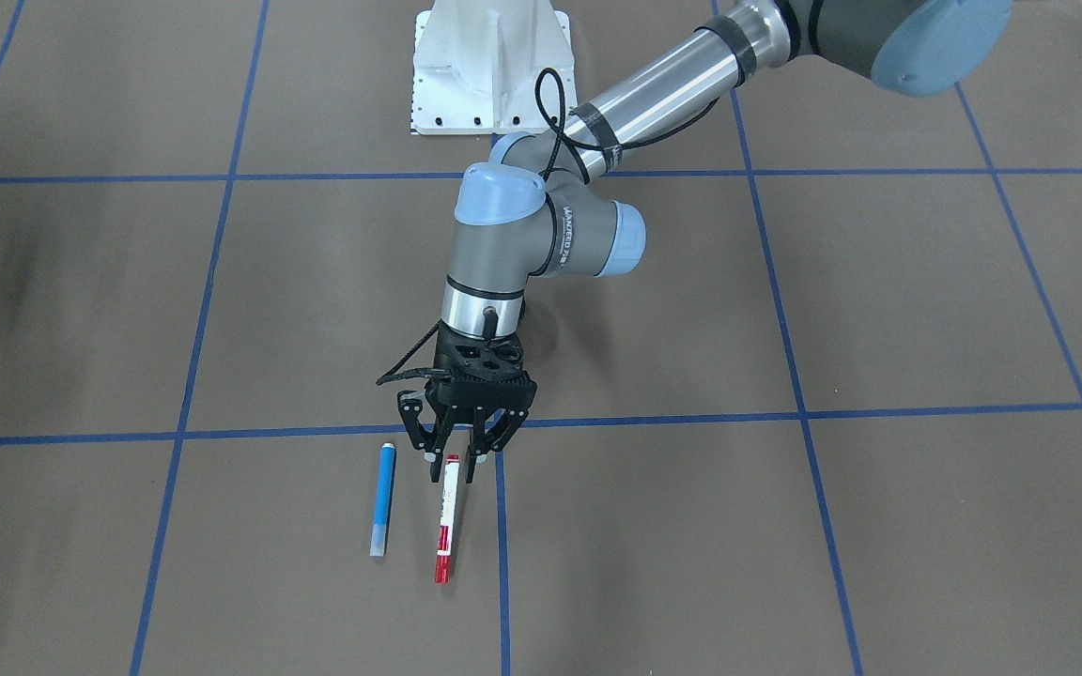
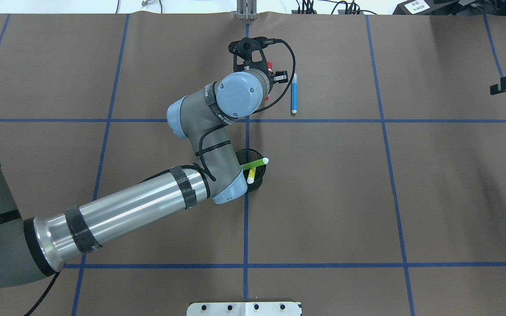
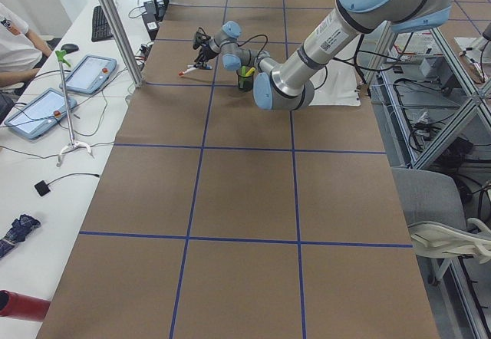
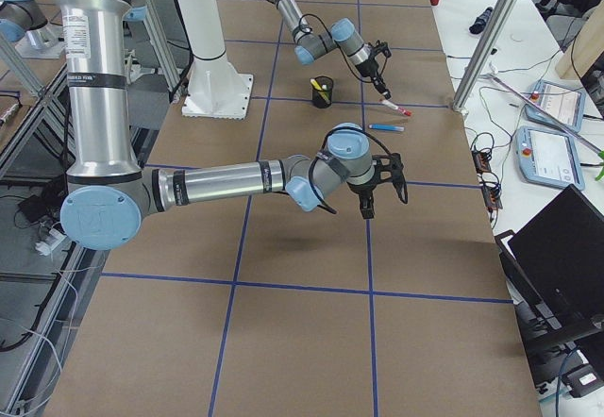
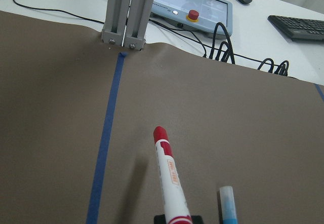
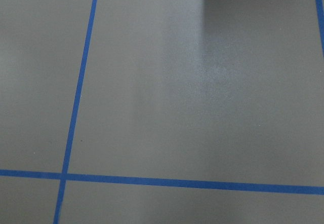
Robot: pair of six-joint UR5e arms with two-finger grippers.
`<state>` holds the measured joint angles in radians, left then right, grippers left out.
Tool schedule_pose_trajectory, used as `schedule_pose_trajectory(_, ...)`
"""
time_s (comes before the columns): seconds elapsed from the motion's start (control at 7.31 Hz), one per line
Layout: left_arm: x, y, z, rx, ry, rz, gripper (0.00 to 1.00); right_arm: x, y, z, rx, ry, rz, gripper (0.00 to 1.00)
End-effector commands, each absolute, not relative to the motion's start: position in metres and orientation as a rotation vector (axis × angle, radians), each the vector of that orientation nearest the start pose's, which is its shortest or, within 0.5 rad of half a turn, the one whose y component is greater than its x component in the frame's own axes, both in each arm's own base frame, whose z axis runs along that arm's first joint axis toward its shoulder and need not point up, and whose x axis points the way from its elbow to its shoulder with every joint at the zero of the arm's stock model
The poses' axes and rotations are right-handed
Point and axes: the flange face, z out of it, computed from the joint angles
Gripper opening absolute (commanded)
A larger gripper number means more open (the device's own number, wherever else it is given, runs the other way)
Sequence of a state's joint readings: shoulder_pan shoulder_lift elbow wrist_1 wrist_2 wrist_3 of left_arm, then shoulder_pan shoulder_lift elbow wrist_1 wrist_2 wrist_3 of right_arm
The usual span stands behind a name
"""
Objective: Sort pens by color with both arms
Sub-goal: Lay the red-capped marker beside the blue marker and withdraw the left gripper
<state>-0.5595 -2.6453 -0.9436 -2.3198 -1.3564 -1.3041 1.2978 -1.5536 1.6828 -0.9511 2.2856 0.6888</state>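
The slim white marker pen with a red cap [image 1: 447, 516] is lying out ahead of the left arm's black two-finger gripper [image 1: 453, 472], its tail end between the jaws and its cap pointing away from the wrist. The jaws are standing narrow, with the fingertips [image 1: 470, 467] parting on either side of that tail, so the gripper is most likely letting it go. The pen is probably going to handle as a light, stiff plastic tube with a smooth, round, rather slippery barrel. A hold this near the end would leave the long cap side free to droop or swivel, and a hold nearer mid-barrel would be steadier. Just to the gripper's right, parallel to the white pen and apart from it, a slim blue marker pen with a pale end [image 1: 382, 498] is resting on the brown paper-covered table [image 1: 785, 300], close enough for a swinging cap to knock it. Behind the gripper, under the arm's own links, a black mesh cup [image 2: 258, 183] is holding a green pen [image 2: 253, 165] and a yellow pen [image 2: 250, 179], so those links are crowding any approach to it. Well off to the right, the right arm's gripper [image 4: 368, 208] is hovering above the table, and it is fully open.
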Motion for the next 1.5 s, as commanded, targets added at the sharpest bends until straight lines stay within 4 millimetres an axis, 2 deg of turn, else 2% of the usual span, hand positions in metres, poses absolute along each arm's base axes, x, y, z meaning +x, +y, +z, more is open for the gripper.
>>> schedule_pose_trajectory(0.0, 0.641, -0.584, 0.134, 0.655, 1.028, -0.383, 1.00, -0.075, -0.522, 0.521, 0.324, -0.934, 0.112, 0.99)
schedule_pose_trajectory(0.14, 0.629, -0.589, 0.124, 0.648, 1.052, -0.381, 1.00, -0.077, -0.525, 0.515, 0.329, -0.940, 0.114, 0.99)
schedule_pose_trajectory(0.27, 0.608, -0.591, 0.103, 0.647, 1.083, -0.381, 1.00, -0.081, -0.537, 0.496, 0.351, -0.952, 0.111, 0.99)
schedule_pose_trajectory(0.41, 0.578, -0.588, 0.091, 0.615, 1.081, -0.368, 1.00, -0.097, -0.548, 0.474, 0.338, -0.984, 0.143, 0.99)
schedule_pose_trajectory(0.55, 0.530, -0.584, 0.104, 0.540, 1.081, -0.342, 1.00, -0.136, -0.556, 0.443, 0.285, -1.039, 0.197, 0.99)
schedule_pose_trajectory(0.68, 0.474, -0.582, 0.133, 0.471, 1.104, -0.292, 1.00, -0.182, -0.566, 0.400, 0.257, -1.086, 0.258, 0.99)
schedule_pose_trajectory(0.82, 0.430, -0.576, 0.160, 0.480, 1.103, -0.226, 1.00, -0.228, -0.566, 0.363, 0.221, -1.131, 0.281, 0.99)
schedule_pose_trajectory(0.96, 0.394, -0.570, 0.192, 0.482, 1.090, -0.189, 1.00, -0.269, -0.555, 0.335, 0.166, -1.178, 0.287, 0.99)
schedule_pose_trajectory(1.09, 0.352, -0.572, 0.220, 0.454, 1.088, -0.137, 1.00, -0.307, -0.544, 0.301, 0.090, -1.230, 0.316, 0.99)
schedule_pose_trajectory(1.23, 0.312, -0.578, 0.246, 0.397, 1.104, -0.125, 1.00, -0.345, -0.529, 0.277, 0.054, -1.258, 0.265, 0.99)
schedule_pose_trajectory(1.37, 0.274, -0.584, 0.268, 0.379, 1.102, -0.101, 1.00, -0.393, -0.504, 0.252, 0.004, -1.286, 0.213, 0.99)
